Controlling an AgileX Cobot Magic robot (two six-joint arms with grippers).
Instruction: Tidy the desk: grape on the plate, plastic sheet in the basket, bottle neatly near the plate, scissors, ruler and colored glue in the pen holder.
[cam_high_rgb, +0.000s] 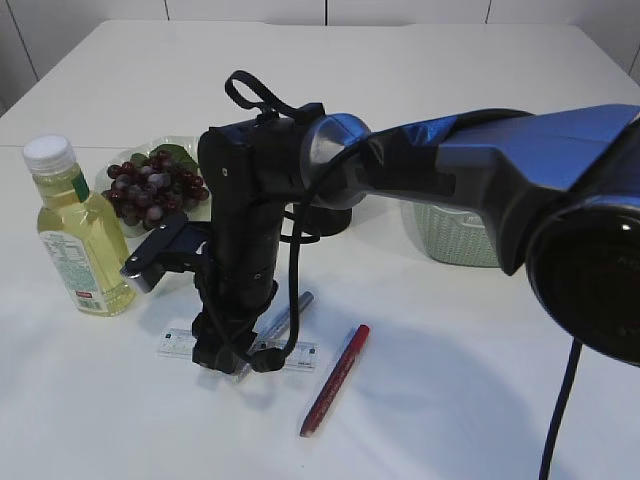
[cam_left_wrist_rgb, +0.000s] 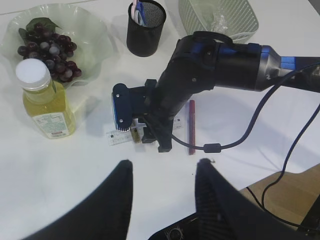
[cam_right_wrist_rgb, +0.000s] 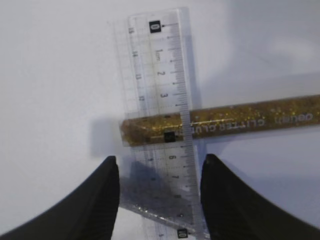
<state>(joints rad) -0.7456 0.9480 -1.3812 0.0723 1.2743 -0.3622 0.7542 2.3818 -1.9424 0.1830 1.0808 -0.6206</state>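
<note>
The right pincer (cam_right_wrist_rgb: 159, 172) points straight down over the clear ruler (cam_right_wrist_rgb: 160, 95), which lies flat on the white surface (cam_high_rgb: 480, 400). Its two black fingers (cam_right_wrist_rgb: 102, 200) stand apart, one on each side of the ruler, and they close on nothing. A gold glitter glue tube (cam_right_wrist_rgb: 225, 122) lies across the ruler, just beyond the fingertips, and a second, silver-grey tube (cam_right_wrist_rgb: 150, 200) lies under the ruler between the fingers.

A red glue pen (cam_high_rgb: 335, 380) lies on the surface just to the right of the ruler, apart from it. The bottle (cam_high_rgb: 78, 235) with yellow liquid and a white cap stands upright to the left of the ruler. Behind the bottle, farther from the ruler, the grapes (cam_left_wrist_rgb: 47, 47) rest on the pale green plate (cam_left_wrist_rgb: 95, 30). The black mesh pen holder (cam_left_wrist_rgb: 145, 27) stands behind the ruler, and something blue and pink sticks out of it; I cannot tell what it is. The green basket (cam_left_wrist_rgb: 220, 17) stands to the right of the pen holder, with something clear and crumpled inside.

The left pincer (cam_left_wrist_rgb: 162, 170) hangs high above the surface, on the near side of the ruler, with its fingers apart and nothing between them.
</note>
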